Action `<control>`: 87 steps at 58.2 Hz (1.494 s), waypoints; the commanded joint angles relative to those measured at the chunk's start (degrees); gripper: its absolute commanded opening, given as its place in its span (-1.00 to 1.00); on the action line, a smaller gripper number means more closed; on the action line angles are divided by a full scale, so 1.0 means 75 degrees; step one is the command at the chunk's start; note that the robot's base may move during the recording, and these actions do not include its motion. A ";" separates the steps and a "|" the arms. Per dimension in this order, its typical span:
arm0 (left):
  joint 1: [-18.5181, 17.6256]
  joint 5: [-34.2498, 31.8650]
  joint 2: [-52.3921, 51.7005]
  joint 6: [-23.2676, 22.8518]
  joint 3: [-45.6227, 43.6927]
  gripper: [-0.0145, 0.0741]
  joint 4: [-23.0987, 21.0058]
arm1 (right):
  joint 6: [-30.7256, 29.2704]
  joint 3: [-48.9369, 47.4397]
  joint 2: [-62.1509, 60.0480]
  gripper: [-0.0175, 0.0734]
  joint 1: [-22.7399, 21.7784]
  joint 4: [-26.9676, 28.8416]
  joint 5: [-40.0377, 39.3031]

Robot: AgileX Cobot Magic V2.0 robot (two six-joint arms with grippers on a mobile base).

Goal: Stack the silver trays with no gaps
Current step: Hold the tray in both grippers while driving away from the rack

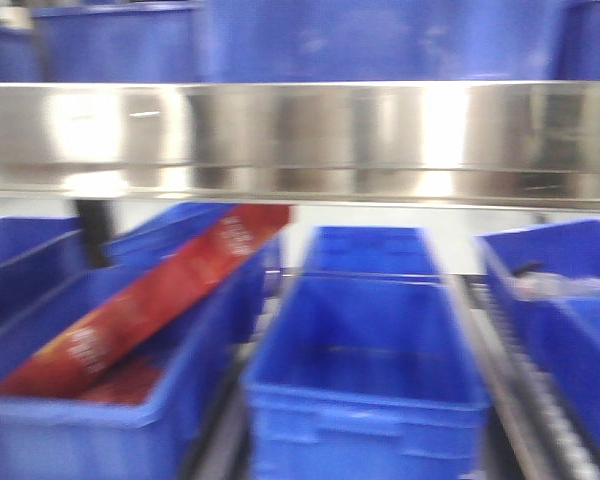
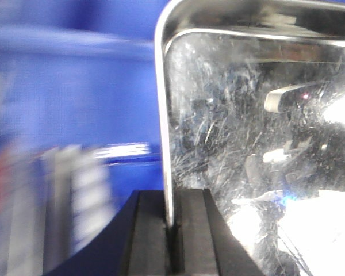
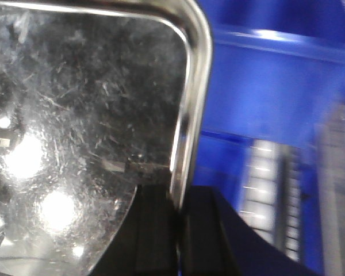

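Note:
A silver tray (image 1: pixel 300 135) is held up in the air, its long side wall spanning the whole front view. My left gripper (image 2: pixel 169 230) is shut on the tray's left rim (image 2: pixel 163 115), the thin edge pinched between its black fingers (image 2: pixel 146 241). At the opposite end, my right gripper (image 3: pixel 177 230) is shut on the right rim (image 3: pixel 190 115). Both wrist views show the scratched, shiny inside of the tray (image 2: pixel 247 144) (image 3: pixel 75 115). The grippers themselves do not show in the front view. No other tray shows.
Below the tray stand several blue plastic bins (image 1: pixel 370 360). The left bin holds a long red packet (image 1: pixel 150 300) leaning diagonally. Another blue bin (image 1: pixel 570 310) at the right holds a clear item. More blue bins (image 1: pixel 120 40) line the back. A roller track (image 1: pixel 540 400) runs between bins.

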 commanded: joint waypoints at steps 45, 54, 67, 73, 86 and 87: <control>-0.0062 -0.0377 -0.0089 0.0050 -0.0046 -0.72 -0.0183 | -0.0131 -0.0069 -0.0070 -0.79 0.0051 0.0142 -0.0314; -0.0062 -0.0377 -0.0089 0.0050 -0.0046 -0.72 -0.0183 | -0.0131 -0.0069 -0.0070 -0.79 0.0051 0.0142 -0.0314; -0.0062 -0.0377 -0.0089 0.0050 -0.0046 -0.72 -0.0183 | -0.0131 -0.0069 -0.0070 -0.79 0.0051 0.0142 -0.0314; -0.0062 -0.0377 -0.0089 0.0050 -0.0046 -0.72 -0.0183 | -0.0131 -0.0069 -0.0070 -0.79 0.0051 0.0142 -0.0314; -0.0062 -0.0377 -0.0089 0.0050 -0.0046 -0.72 -0.0183 | -0.0131 -0.0069 -0.0070 -0.79 0.0051 0.0142 -0.0314; -0.0062 -0.0377 -0.0089 0.0050 -0.0046 -0.72 -0.0183 | -0.0131 -0.0069 -0.0070 -0.79 0.0051 0.0142 -0.0314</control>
